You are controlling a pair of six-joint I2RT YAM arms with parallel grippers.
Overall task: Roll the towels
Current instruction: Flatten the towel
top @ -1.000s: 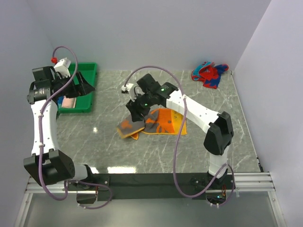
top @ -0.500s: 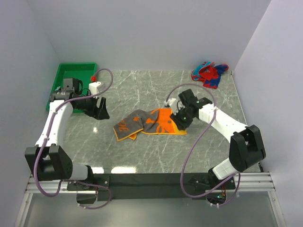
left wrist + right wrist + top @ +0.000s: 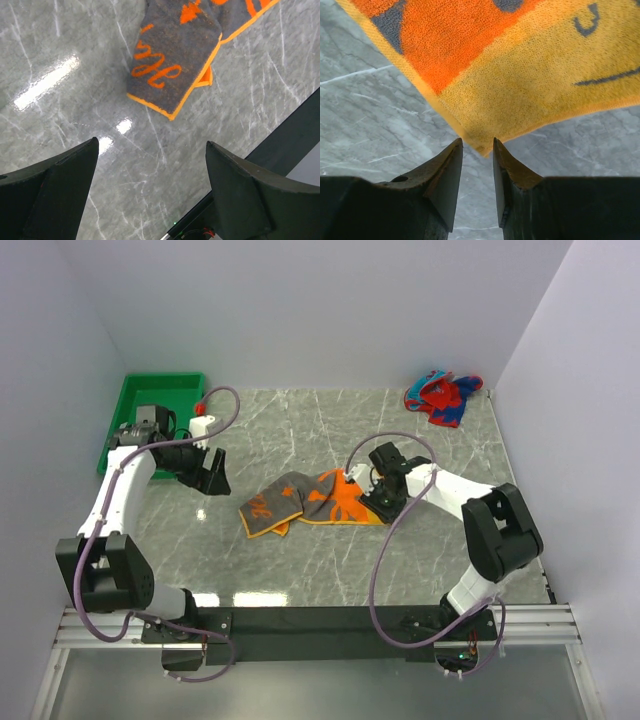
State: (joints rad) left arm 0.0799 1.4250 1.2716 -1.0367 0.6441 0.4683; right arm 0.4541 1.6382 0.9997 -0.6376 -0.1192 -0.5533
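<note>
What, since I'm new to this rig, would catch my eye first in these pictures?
A half-folded orange-and-grey towel lies mid-table, with the right hand nearly shut at its right end; whether it pinches the cloth is unclear. The left hand hangs wide open to the towel's left. A crumpled red-and-blue towel sits in the far right corner, and a green tray in the far left.

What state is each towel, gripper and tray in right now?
orange towel: lying flat, one end folded over, not rolled
red-and-blue towel: crumpled, not rolled
left gripper: open, empty
right gripper: nearly closed at the orange towel's corner, grip unclear
green tray: upright, partly hidden
</note>
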